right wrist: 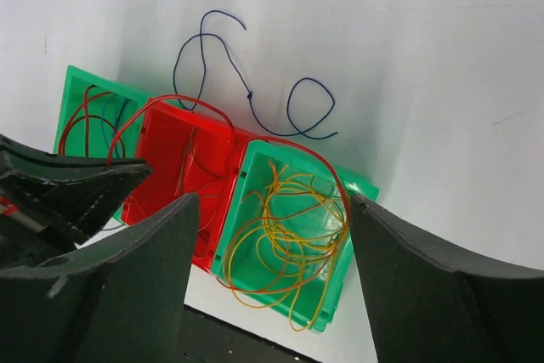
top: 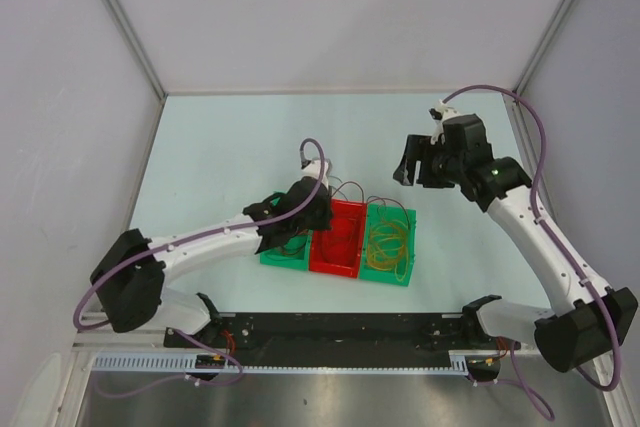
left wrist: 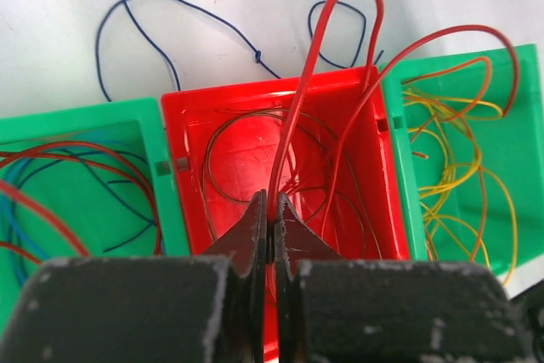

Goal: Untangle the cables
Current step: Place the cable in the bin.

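Observation:
My left gripper [left wrist: 272, 210] is shut on a red cable [left wrist: 299, 99] and holds it above the red bin [left wrist: 183, 138]; it is over the bins in the top view [top: 312, 215]. The red cable arches up and loops into the right green bin [left wrist: 518, 150], which holds yellow-orange cables [left wrist: 450, 184]. The left green bin [left wrist: 76, 210] holds red and blue cables. A thin blue cable [left wrist: 195, 10] lies loose on the table behind the bins. My right gripper [top: 412, 165] is open and empty, high above and to the right of the bins; its view shows the yellow-orange cables [right wrist: 293, 218] far below.
The three bins stand side by side near the front of the pale table [top: 220, 147]. A black rail [top: 340, 332] runs along the front edge. Grey walls enclose the table on three sides.

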Robot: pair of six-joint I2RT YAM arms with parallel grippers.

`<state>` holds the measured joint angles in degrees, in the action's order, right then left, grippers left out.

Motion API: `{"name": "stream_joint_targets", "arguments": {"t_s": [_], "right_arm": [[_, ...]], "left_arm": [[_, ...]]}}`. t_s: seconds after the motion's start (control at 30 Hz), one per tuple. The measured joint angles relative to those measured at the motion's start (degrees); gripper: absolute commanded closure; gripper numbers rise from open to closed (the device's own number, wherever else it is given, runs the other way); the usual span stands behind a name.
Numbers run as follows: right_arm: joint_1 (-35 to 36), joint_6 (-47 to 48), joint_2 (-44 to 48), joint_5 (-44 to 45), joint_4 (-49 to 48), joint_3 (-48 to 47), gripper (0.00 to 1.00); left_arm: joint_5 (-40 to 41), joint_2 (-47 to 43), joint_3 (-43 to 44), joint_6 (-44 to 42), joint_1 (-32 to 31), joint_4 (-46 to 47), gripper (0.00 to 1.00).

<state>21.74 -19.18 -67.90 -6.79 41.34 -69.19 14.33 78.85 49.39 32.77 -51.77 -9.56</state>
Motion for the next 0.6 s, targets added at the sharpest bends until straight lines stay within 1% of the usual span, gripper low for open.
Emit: {"name": "stream_joint_targets", "arguments": {"t_s": [0.2,0.37,0.47,0.5,0.6], "right_arm": [[0.0,0.0,-1.7,-0.6,-0.9,0.0,0.26],[0.0,0.2,-2.9,-1.3,-2.0,0.0,0.26],[0.0,0.4,-3.4,-1.6,-2.8,0.0,0.26],[0.0,0.4,-3.5,-1.7,-2.9,0.0,0.26],[0.0,0.4,-3.8,-1.8,-3.3,0.0,0.26]], "left_arm": [[0.0,4.2,0.0,0.7,-0.8,1.4,1.0],[0.2,5.0,-1.0,2.1,-2.1,1.5,1.0],[0.5,5.0,-2.3,3.2,-3.4,1.2,0.88],[0.6,5.0,-2.6,3.5,-3.8,0.9,0.77],[1.4,5.0,-2.8,5.0,-4.5,-1.1,0.58]]}}
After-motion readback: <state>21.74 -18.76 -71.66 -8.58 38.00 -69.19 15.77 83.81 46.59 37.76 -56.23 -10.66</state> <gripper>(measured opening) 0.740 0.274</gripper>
